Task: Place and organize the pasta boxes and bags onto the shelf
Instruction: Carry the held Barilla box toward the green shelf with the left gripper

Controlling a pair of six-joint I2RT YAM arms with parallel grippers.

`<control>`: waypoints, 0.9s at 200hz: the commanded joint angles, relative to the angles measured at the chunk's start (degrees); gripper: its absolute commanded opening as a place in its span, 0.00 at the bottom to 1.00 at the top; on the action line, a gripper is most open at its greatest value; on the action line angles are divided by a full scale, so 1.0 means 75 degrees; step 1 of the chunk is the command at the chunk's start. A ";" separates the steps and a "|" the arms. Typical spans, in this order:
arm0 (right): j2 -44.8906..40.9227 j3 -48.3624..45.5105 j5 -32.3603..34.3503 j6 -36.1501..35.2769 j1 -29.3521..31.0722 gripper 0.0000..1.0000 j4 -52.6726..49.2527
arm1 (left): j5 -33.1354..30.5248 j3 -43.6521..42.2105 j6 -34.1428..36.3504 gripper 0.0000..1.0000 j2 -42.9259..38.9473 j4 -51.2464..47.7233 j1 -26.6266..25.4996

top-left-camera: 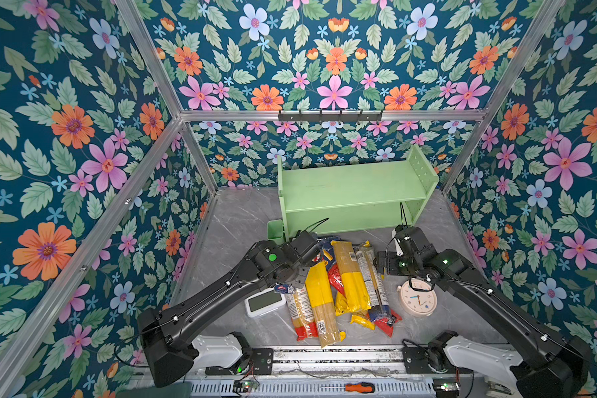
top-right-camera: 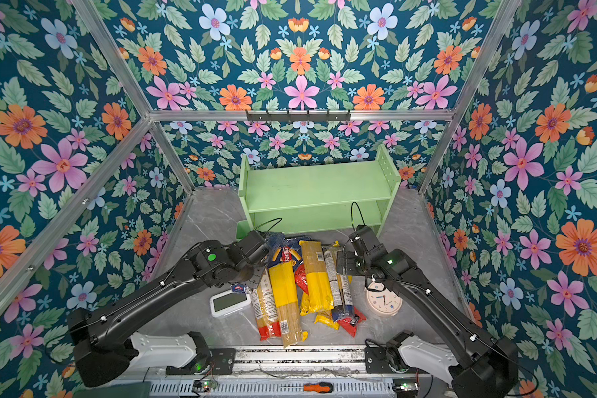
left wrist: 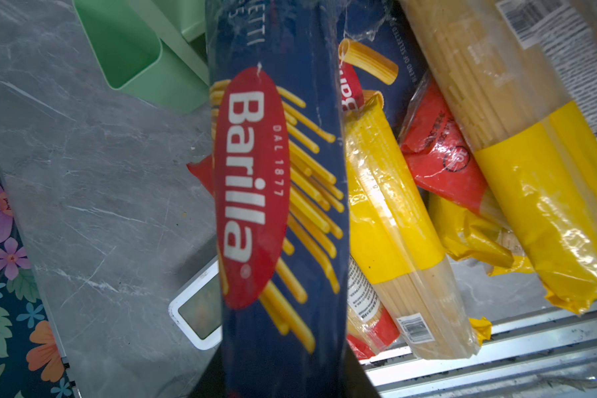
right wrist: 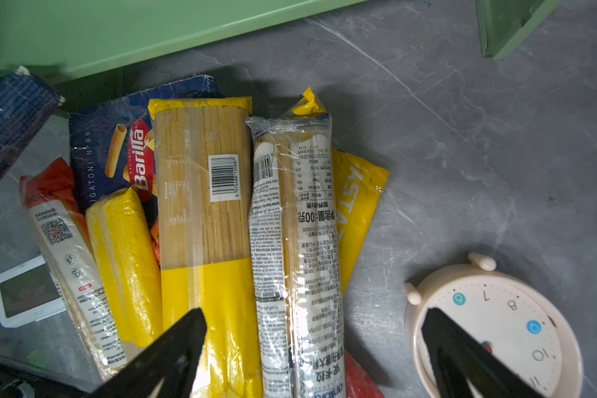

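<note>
My left gripper (left wrist: pixel 283 379) is shut on the long narrow dark blue Barilla spaghetti box (left wrist: pixel 276 193), held a little above the pile. In both top views only the box's ends (top-left-camera: pixel 282 288) (top-right-camera: pixel 274 241) show past the wrist. The wide flat rigatoni box (right wrist: pixel 107 151) (top-right-camera: pixel 285 255) lies under the bags. Several spaghetti bags (top-left-camera: pixel 350 272) (top-right-camera: pixel 283 303) with yellow, red and blue bands lie heaped before the pale green shelf (top-left-camera: pixel 355 186) (top-right-camera: pixel 314 186). My right gripper (right wrist: pixel 314 344) (top-left-camera: pixel 381 263) hovers open over a clear lettered bag (right wrist: pixel 293 241), holding nothing.
A green cup (top-left-camera: pixel 275 230) (left wrist: pixel 131 51) hangs on the shelf's left side. Left of the pile lies a white digital clock (top-left-camera: pixel 264 301); a cream alarm clock (top-left-camera: pixel 417 298) (right wrist: pixel 497 324) lies to its right. A black hook rail (top-left-camera: pixel 330 115) is on the back wall. A metal rail (top-left-camera: pixel 335 356) borders the front.
</note>
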 commanded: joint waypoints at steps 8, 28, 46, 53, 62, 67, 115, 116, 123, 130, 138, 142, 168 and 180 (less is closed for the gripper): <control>-0.0052 0.0034 -0.0021 -0.0039 0.0007 0.99 0.0034 | -0.0864 -0.0001 -0.0191 0.09 -0.0167 0.0300 0.0001; -0.0120 0.0032 0.0002 -0.0040 0.0001 0.99 0.0003 | -0.1033 -0.0127 -0.0226 0.08 -0.0165 0.0404 0.0013; -0.0192 0.0026 0.0033 -0.0040 0.0002 0.99 -0.0060 | -0.1025 -0.0140 -0.0283 0.05 -0.0113 0.0428 0.0013; -0.0216 0.0020 0.0039 -0.0034 0.0010 0.99 -0.0075 | -0.0985 -0.0145 -0.0294 0.05 -0.0122 0.0446 0.0013; -0.0252 0.0015 0.0059 -0.0041 0.0007 0.99 -0.0082 | -0.0954 -0.0169 -0.0316 0.04 -0.0152 0.0474 0.0013; -0.0279 0.0002 0.0062 -0.0040 0.0006 0.99 -0.0086 | -0.0926 -0.0178 -0.0334 0.04 -0.0184 0.0475 0.0013; -0.0225 -0.0050 0.0005 -0.0040 0.0003 0.99 0.0019 | -0.0917 -0.0515 -0.0590 0.04 -0.0463 0.0378 0.0012; -0.0216 -0.0047 0.0004 -0.0040 0.0001 0.99 0.0018 | -0.0923 -0.0525 -0.0590 0.04 -0.0463 0.0380 0.0012; -0.0195 -0.0047 -0.0013 -0.0040 0.0007 0.99 0.0023 | -0.0944 -0.0567 -0.0601 0.03 -0.0475 0.0381 0.0013; -0.0172 -0.0044 -0.0019 -0.0046 0.0000 0.99 0.0058 | -0.1008 -0.0611 -0.0612 0.03 -0.0486 0.0391 0.0013; -0.0142 -0.0044 -0.0031 -0.0040 0.0000 0.99 0.0092 | -0.1119 -0.0652 -0.0627 0.03 -0.0498 0.0424 0.0013; -0.0131 -0.0046 -0.0031 -0.0040 0.0001 0.99 0.0099 | -0.1200 -0.0660 -0.0625 0.03 -0.0498 0.0448 0.0013; -0.0067 -0.0046 -0.0055 -0.0037 0.0005 0.99 0.0135 | -0.1649 -0.0711 -0.0619 0.03 -0.0562 0.0784 0.0013; -0.0063 -0.0044 -0.0048 -0.0040 0.0002 0.99 0.0121 | -0.1854 -0.0817 -0.0539 0.03 -0.0603 0.0996 0.0050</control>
